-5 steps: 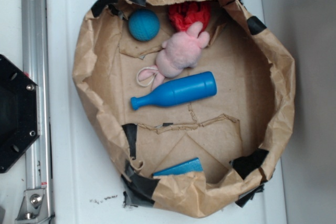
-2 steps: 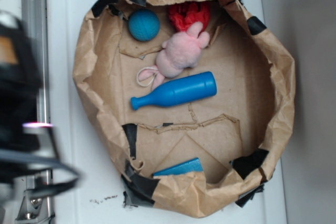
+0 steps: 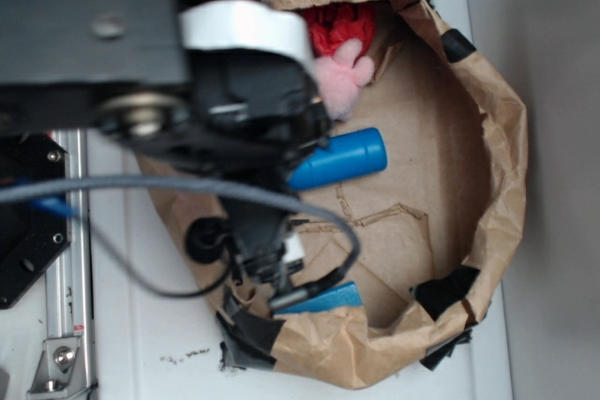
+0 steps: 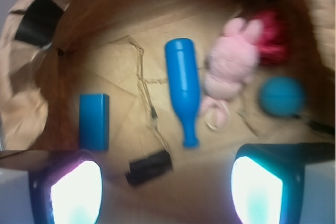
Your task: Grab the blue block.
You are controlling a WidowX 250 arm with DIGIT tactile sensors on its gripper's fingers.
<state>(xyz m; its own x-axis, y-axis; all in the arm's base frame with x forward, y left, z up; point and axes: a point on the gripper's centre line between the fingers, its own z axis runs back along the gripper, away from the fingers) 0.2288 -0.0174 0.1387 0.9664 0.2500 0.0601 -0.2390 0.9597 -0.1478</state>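
While the two fingertips glow at the lower corners of the wrist view, the gripper stands spread wide with nothing between its jaws. Just above the lower-left fingertip in that view lies the blue block, flat on the brown paper floor, apart from the fingers and close beside the crumpled paper wall. From the exterior camera the block shows only partly, tucked against the near rim of the paper nest and half covered by the arm and its cable. A strip of black tape lies on the floor between the fingertips. Further out, the blue pin lies lengthwise in the middle, well apart from the block with bare paper between them. Beyond it rest the pink plush toy, the red item and the teal ball, all near the far wall. Open floor lies between the pin and the block.
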